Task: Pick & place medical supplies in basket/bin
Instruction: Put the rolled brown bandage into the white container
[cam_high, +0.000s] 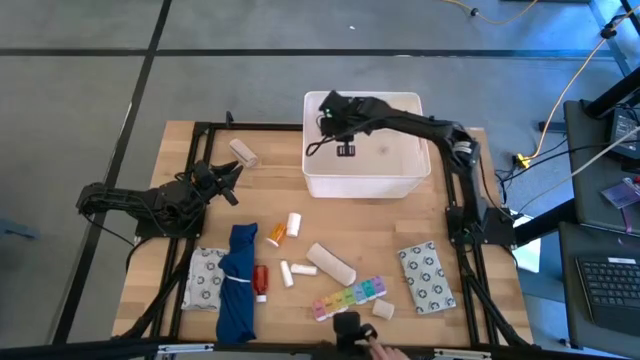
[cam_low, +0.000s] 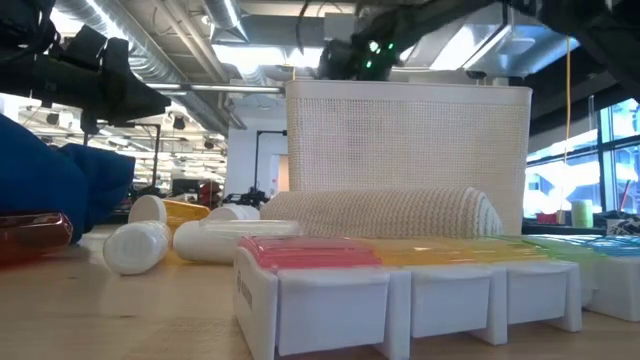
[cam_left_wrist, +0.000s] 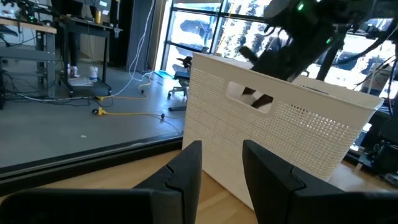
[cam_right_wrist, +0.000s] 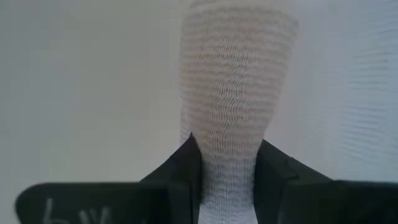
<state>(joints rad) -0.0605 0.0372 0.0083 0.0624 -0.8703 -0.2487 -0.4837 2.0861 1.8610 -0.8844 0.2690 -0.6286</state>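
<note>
The white tub (cam_high: 362, 172) stands at the table's far middle. My right gripper (cam_high: 335, 112) is inside the tub's rim near its left wall, shut on a white gauze roll (cam_right_wrist: 233, 81). My left gripper (cam_high: 230, 180) is open and empty, left of the tub. Another gauze roll (cam_high: 244, 153) lies on the table by the tub's left side. On the near half lie an orange pill bottle (cam_high: 276, 234), a white bottle (cam_high: 294, 224), a gauze roll (cam_high: 331, 262), a red tube (cam_high: 260, 280), the rainbow pill organizer (cam_high: 350, 297) and two patterned packets (cam_high: 208, 278) (cam_high: 427, 276). My right gripper pinches the gauze roll's near end (cam_right_wrist: 227, 168) between its two fingers (cam_right_wrist: 186, 168). The roll runs lengthwise along the fingers and sticks out beyond them. It hangs over the tub's white inside; I cannot tell whether its far end touches the bottom.
A blue cloth bundle (cam_high: 238, 280) lies at the near left between a packet and the red tube. A small white bottle (cam_high: 298, 270) and a small white piece (cam_high: 382, 309) lie near the organizer. A dark object (cam_high: 350, 328) sits at the near edge.
</note>
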